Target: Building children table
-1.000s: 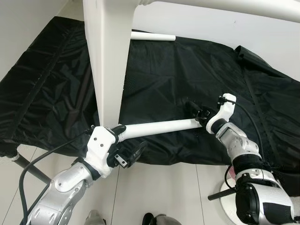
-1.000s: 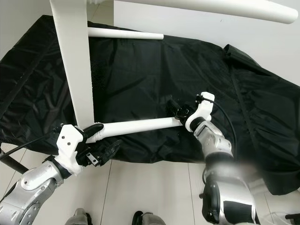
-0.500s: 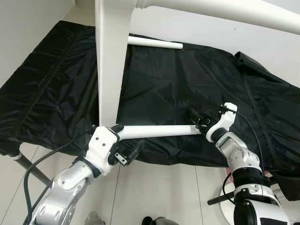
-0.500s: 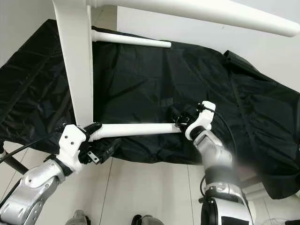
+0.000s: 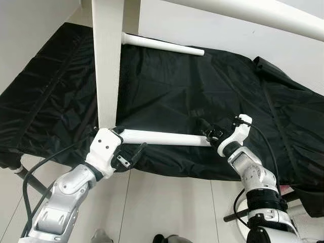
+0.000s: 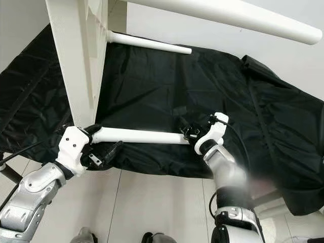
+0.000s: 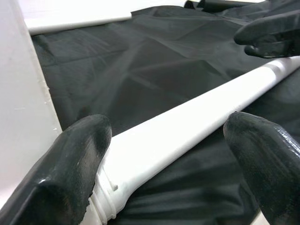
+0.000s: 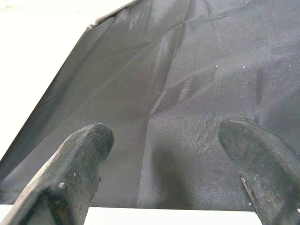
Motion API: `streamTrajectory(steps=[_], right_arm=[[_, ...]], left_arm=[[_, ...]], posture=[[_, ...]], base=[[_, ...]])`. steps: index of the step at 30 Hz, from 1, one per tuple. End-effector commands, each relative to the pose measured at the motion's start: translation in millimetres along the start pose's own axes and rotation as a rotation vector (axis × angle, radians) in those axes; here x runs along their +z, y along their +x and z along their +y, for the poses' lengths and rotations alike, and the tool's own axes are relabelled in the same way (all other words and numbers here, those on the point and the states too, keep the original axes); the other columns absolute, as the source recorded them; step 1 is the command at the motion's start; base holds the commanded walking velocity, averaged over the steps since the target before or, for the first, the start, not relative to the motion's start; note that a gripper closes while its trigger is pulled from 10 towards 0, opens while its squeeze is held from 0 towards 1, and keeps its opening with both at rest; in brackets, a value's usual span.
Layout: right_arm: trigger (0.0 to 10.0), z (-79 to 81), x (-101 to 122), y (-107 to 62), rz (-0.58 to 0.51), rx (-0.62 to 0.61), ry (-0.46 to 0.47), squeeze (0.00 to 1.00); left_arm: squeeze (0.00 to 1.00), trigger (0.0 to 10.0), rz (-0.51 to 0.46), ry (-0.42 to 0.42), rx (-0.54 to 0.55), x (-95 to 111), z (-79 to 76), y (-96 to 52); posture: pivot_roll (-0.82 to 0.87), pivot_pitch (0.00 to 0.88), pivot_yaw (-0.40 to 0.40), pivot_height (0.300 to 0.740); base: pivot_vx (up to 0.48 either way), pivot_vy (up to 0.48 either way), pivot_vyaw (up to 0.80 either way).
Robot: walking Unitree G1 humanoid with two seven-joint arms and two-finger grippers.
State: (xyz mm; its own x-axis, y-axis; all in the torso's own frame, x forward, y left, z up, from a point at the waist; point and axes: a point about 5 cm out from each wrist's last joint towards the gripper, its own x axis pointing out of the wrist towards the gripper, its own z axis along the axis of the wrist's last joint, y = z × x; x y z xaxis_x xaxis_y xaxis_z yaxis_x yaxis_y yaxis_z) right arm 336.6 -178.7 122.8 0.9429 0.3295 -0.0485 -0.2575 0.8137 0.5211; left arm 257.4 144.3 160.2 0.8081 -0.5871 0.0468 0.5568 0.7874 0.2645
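Item: long white round table leg [image 5: 162,137], lying almost level above the crumpled black fabric sheet [image 5: 192,86] that covered the table, at about 6 o'clock in the head views. Its threaded end met the lower corner of the white flat tabletop panel [image 5: 107,66], which stood on edge and ran up toward 12 o'clock. Judged: the panel was kept on edge so the corner socket faced sideways and the leg could be offered in level.

Left gripper [image 5: 120,148]: at 8 o'clock, at the socket end of the leg. In the left wrist view its two black fingers [image 7: 75,164] stood spread on either side of the leg, one touching the leg beside the threaded collar, the other clear of it (a loose cradle, not a clamp). Judged: a guide that kept the thread lined up with the corner.

Right gripper [image 5: 215,132]: at 4 o'clock, at the free end of the leg. Its wrist view showed the fingers [image 8: 77,164] spread wide over the black sheet; the head views were too small to tell whether they touched the leg. Judged: it steadied or turned the far end.

Second white round leg [image 5: 162,44]: at 12 o'clock, already standing out from the panel's upper part.

A third white leg [image 5: 253,11] crossed the top, toward 1 o'clock.
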Motion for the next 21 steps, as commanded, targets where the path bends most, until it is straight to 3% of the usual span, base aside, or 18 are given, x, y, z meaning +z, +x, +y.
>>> streamTrajectory(steps=[1, 14, 21], right_arm=[[10.0, -7.0, -43.7, -10.9, 0.175, -0.055, 0.076, 0.0], [10.0, -7.0, -44.2, -11.2, 0.174, -0.069, 0.087, 0.0], [10.0, 1.7, -49.0, -9.7, 0.179, -0.051, 0.09, 0.0]], left_arm=[[0.0, 10.0, 0.018, 0.001, 0.058, -4.8, 3.5, 2.6], [0.0, 10.0, 0.017, 0.036, 0.09, -6.2, 11.3, 3.9], [0.0, 10.0, 0.021, 0.044, 0.137, -6.0, 20.1, 5.7]], posture=[[0.07, 0.155, -0.134, 0.74], [0.08, 0.164, -0.136, 0.74], [0.08, 0.164, -0.127, 0.74]], base=[[0.0, 0.0, 0.0], [0.0, 0.0, 0.0], [0.0, 0.0, 0.0]])
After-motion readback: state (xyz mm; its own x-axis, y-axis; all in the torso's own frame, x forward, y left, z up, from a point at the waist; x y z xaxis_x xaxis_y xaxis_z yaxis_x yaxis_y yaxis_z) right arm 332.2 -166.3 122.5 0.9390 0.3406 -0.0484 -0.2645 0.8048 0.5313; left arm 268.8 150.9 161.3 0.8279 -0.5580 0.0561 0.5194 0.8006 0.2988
